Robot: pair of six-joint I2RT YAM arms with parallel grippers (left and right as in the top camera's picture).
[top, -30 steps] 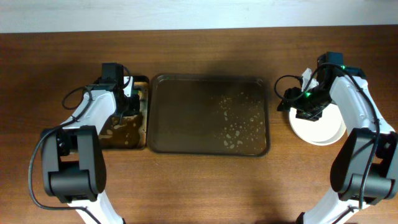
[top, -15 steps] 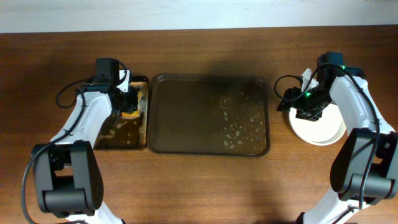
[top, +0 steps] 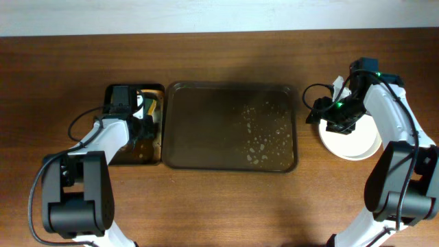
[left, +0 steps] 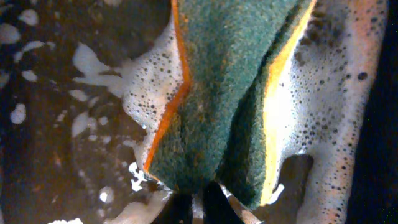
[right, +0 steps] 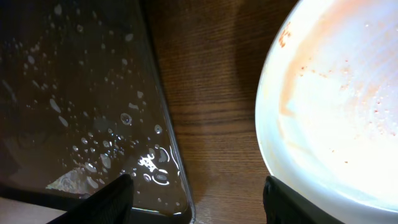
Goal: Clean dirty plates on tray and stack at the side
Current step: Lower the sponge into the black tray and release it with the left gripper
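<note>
From above, the tray (top: 206,130) lay in the middle of the desk (top: 219,199), with water drops (top: 264,140) scattered over its right half. The left arm (top: 103,134) reached into a dark tub (top: 134,152) just beside the tray's left edge. The right arm (top: 387,113) hung over the left rim of a white plate (top: 357,144), which sat on the desk just right of the tray. In the left wrist view, the left jaws were closed on a folded green-and-yellow sponge (left: 230,93), pinched at the bottom of the frame, with foam (left: 329,106) around it. In the right wrist view, the right jaws stood open and held nothing, above the strip of wood between tray and plate. The plate's face showed reddish smears (right: 289,37).
</note>
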